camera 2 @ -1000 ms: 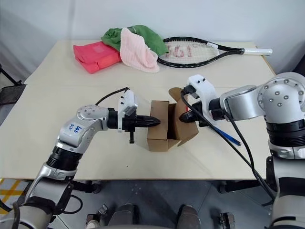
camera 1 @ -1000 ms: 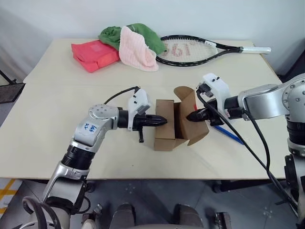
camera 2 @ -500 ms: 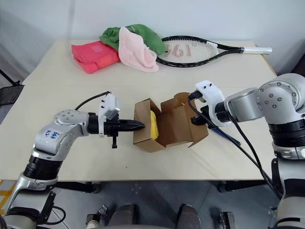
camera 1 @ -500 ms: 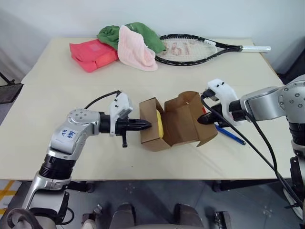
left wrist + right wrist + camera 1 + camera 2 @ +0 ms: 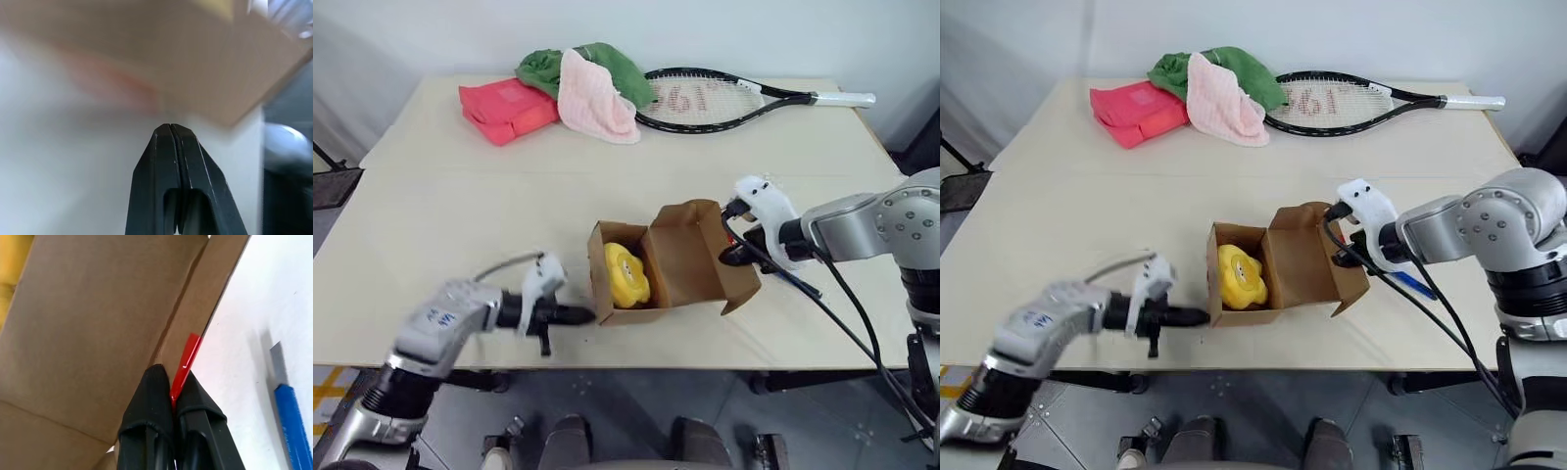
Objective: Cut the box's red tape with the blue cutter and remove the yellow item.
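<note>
The brown box (image 5: 690,262) lies open on the table, one flap spread toward the right. Inside it sits the yellow item (image 5: 625,276), in plain sight. My right gripper (image 5: 736,257) is shut on the edge of that flap, and a strip of red tape (image 5: 186,364) is pinched between its fingers. My left gripper (image 5: 585,315) is shut with nothing in it. Its tip is right at the box's lower left corner; I cannot tell whether it touches. The blue cutter (image 5: 1418,286) lies on the table to the right of the right gripper.
At the table's far side lie a black tennis racket (image 5: 705,98), a red-pink package (image 5: 507,108), a pink cloth (image 5: 595,98) and a green cloth (image 5: 607,64). The left gripper and the box are close to the table's front edge (image 5: 636,364).
The box has tipped over and opened up, so the yellow item now shows fully. My left gripper dropped down and back toward the front edge. The right gripper kept its hold on the flap.
</note>
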